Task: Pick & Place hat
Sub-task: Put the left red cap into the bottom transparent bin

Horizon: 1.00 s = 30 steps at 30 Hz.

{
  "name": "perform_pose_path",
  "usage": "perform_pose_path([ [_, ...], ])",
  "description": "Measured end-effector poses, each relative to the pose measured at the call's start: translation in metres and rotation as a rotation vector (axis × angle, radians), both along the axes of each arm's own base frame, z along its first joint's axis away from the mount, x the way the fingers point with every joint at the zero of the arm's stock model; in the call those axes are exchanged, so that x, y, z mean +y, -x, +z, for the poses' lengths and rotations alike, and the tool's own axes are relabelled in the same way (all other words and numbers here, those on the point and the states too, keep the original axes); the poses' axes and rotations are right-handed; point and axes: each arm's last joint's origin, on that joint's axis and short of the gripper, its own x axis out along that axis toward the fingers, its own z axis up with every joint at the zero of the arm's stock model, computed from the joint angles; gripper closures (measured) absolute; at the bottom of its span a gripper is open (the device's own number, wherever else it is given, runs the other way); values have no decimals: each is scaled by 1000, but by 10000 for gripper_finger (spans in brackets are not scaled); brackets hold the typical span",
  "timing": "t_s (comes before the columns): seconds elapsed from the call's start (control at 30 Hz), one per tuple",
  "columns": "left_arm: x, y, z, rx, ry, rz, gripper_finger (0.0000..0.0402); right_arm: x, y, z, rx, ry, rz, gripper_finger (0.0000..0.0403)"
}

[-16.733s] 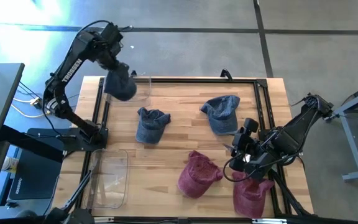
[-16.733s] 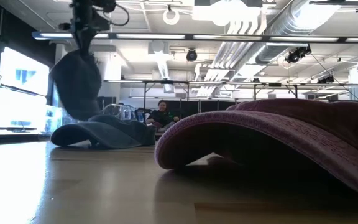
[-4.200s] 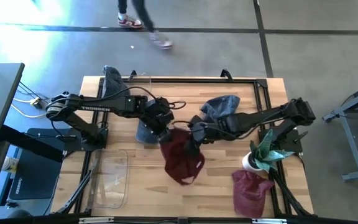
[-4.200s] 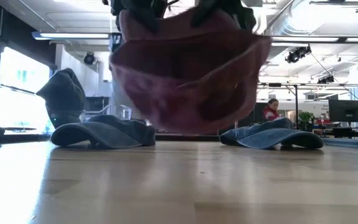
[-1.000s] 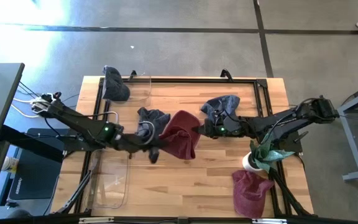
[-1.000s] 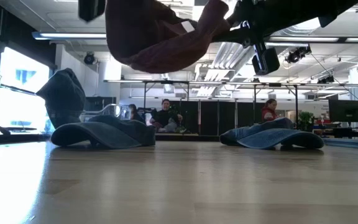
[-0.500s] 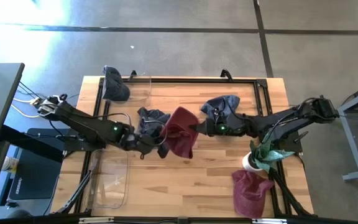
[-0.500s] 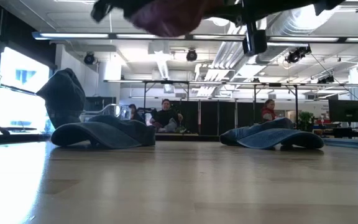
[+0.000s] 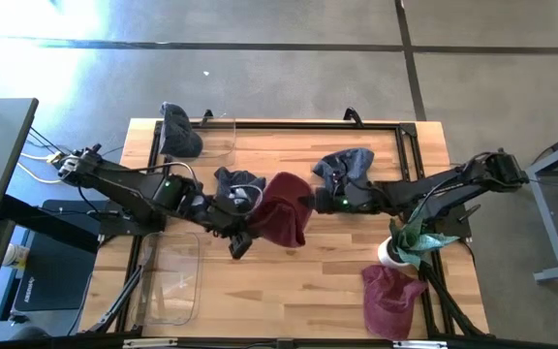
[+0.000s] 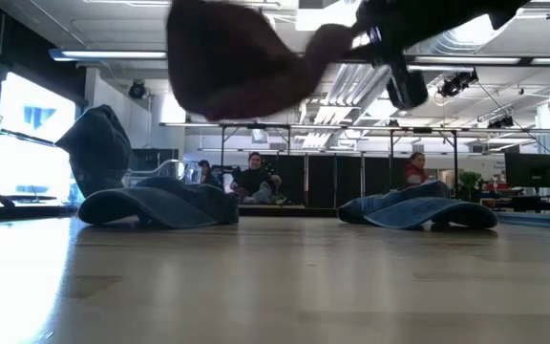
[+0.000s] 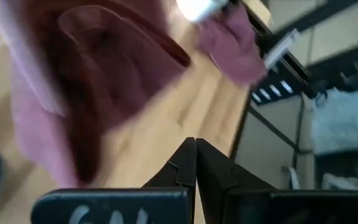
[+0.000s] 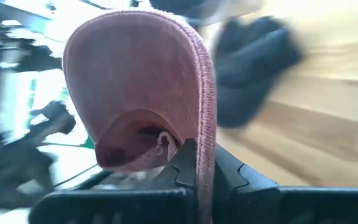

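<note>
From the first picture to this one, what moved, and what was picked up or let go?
The red hat that lay near the table's front edge is now in the air at mid-table, pinched by the right gripper. The left gripper, which then held a blue hat over the clear bin, has dropped it there and now sits shut and empty beside the red hat. The two blue hats and the other red hat stayed.

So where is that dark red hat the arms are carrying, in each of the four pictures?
High view: dark red hat at table centre, between both arms.
Low view: top left of centre, lifted off the table.
Left wrist view: upper left.
Right wrist view: centre, pinched by the right gripper.
Shared landmark: blue hat beside it.
</note>
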Motion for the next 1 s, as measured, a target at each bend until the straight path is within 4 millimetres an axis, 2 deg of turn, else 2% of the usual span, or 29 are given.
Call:
perform_pose_path([
  [0.07,-6,2,0,-10,-32,-17,399,-1,2,-5,49,-6,-40,397],
  [0.2,-20,2,-4,-46,-229,-20,399,-4,4,-10,96,-53,-93,397],
  [0.37,-27,-26,-37,19,-480,44,399,-7,3,-7,50,-77,-112,397],
  [0.6,-37,-61,-69,-18,-612,197,399,-9,-2,7,-91,-79,-133,393],
  [0.7,-34,-72,-80,-8,-609,218,399,-9,-3,10,-122,-69,-127,395],
  [0.83,-32,-81,-92,37,-558,123,399,-8,-4,13,-145,-50,-84,396],
  [0.93,-34,-83,-89,9,-504,65,400,-7,-4,13,-148,-53,-49,391],
  [1.0,-35,-77,-80,1,-483,39,401,-6,-4,13,-144,-56,-30,391],
])
